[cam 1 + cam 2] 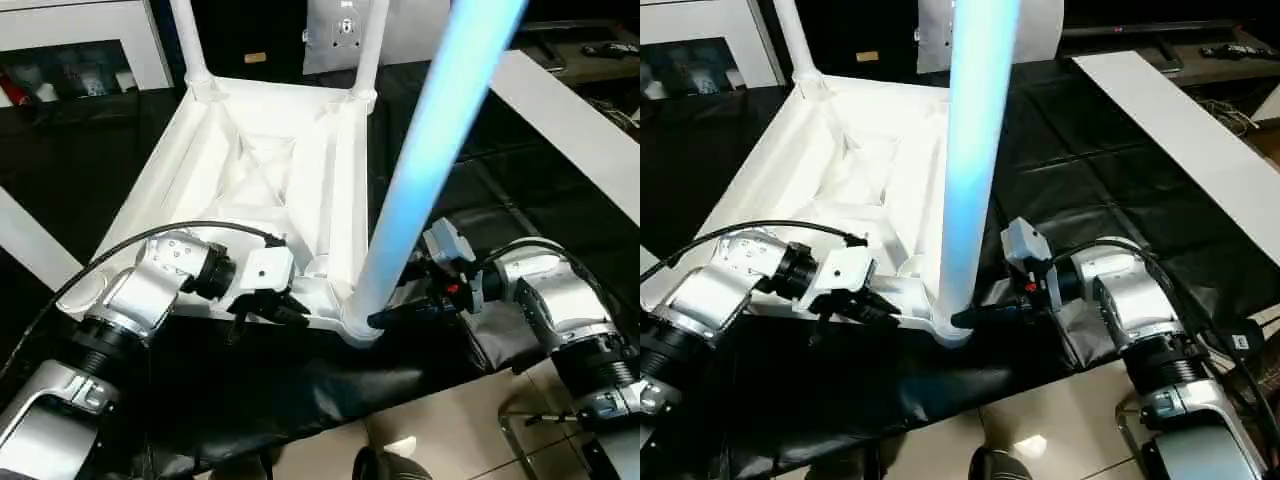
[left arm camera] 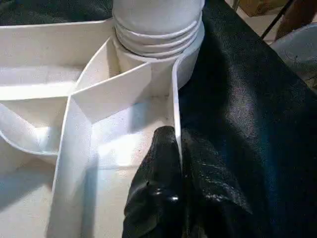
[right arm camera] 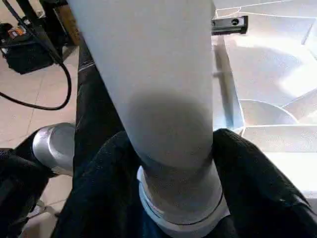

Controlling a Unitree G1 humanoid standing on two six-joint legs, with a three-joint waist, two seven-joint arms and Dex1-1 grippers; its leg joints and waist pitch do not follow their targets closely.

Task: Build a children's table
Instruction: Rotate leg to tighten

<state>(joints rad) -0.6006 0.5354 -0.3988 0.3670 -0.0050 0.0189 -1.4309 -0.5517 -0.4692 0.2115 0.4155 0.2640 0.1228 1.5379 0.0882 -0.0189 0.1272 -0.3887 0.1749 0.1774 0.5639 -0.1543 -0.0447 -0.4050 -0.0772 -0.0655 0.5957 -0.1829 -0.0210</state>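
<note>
Black cloth covers the bench (image 1: 560,230), and your children's table (image 1: 250,160) lies on it upside down. Left hand (image 1: 268,308) is pinched on the near rim to steady it, while the right hand (image 3: 168,163) straddles the near leg (image 1: 420,170) at its socket, probably seating it.

table top (image 1: 240,170) upside down on black cloth (image 1: 300,400) | near leg (image 1: 420,170) upright in corner socket | right gripper (image 1: 400,315) at its base
</note>
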